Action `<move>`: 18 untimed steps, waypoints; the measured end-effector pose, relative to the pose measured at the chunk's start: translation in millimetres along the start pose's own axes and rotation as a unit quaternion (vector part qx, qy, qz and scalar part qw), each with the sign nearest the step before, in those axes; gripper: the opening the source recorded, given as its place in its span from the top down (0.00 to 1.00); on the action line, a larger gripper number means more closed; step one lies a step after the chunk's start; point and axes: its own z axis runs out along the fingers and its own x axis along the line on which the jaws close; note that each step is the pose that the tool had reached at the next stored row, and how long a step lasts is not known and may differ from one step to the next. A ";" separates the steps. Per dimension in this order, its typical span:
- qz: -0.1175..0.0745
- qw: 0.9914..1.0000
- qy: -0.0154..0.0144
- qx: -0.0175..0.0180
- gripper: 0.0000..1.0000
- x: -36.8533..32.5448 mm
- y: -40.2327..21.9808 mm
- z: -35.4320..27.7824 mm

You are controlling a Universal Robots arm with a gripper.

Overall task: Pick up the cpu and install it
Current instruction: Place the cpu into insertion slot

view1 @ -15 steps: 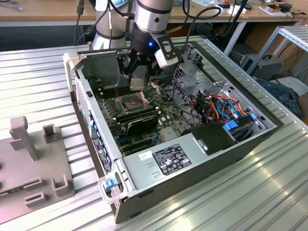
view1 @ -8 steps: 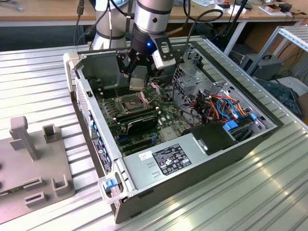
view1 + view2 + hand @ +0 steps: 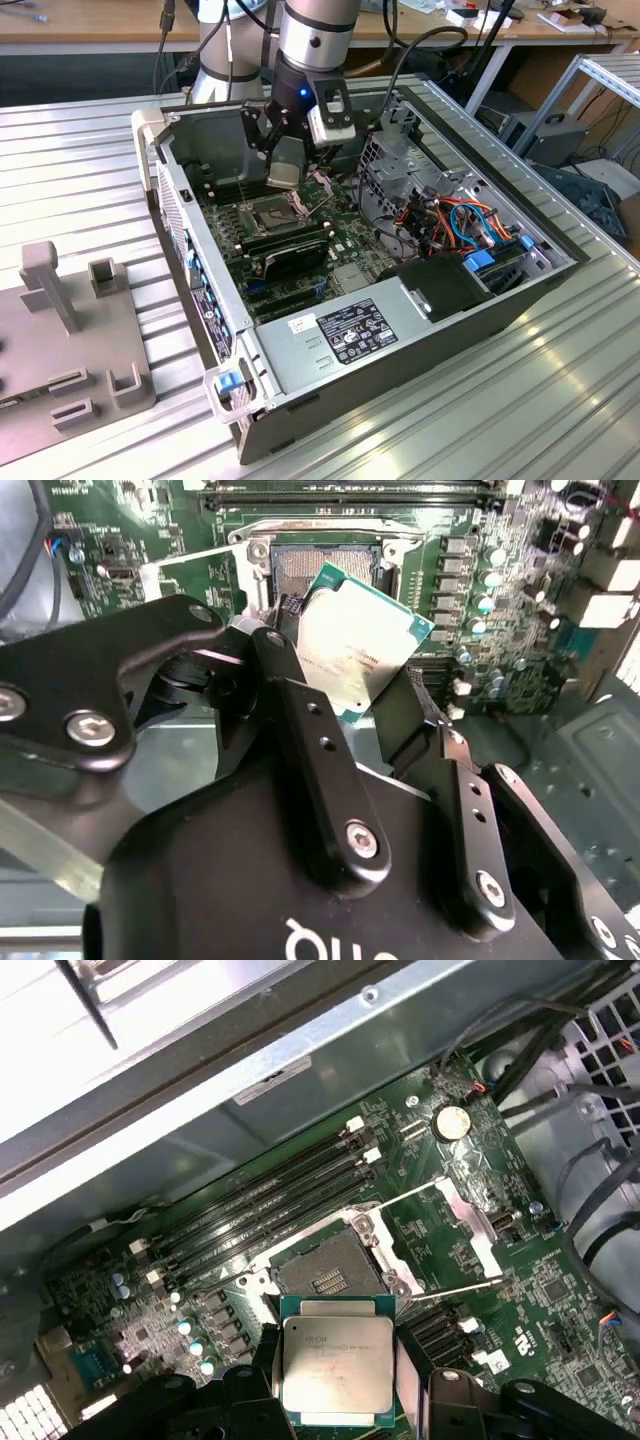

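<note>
Right above the open socket (image 3: 330,1275), the claw (image 3: 345,685) grips the cpu (image 3: 335,1365) by its edges, so any tilt going down could mash the socket.

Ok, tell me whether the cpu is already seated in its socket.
No: in the first wrist view the gripper holds the cpu by its edges, and the socket beyond it lies bare.

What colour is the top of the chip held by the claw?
The chip top is silver-grey, edged green; clearest in the first wrist view.
</note>
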 end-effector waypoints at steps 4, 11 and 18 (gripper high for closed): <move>0.036 0.999 0.000 -0.001 0.45 0.0 0.0 0.6; 0.105 0.994 0.000 -0.003 0.45 -0.1 0.0 1.6; 0.143 0.990 -0.001 -0.004 0.45 -0.1 0.0 2.0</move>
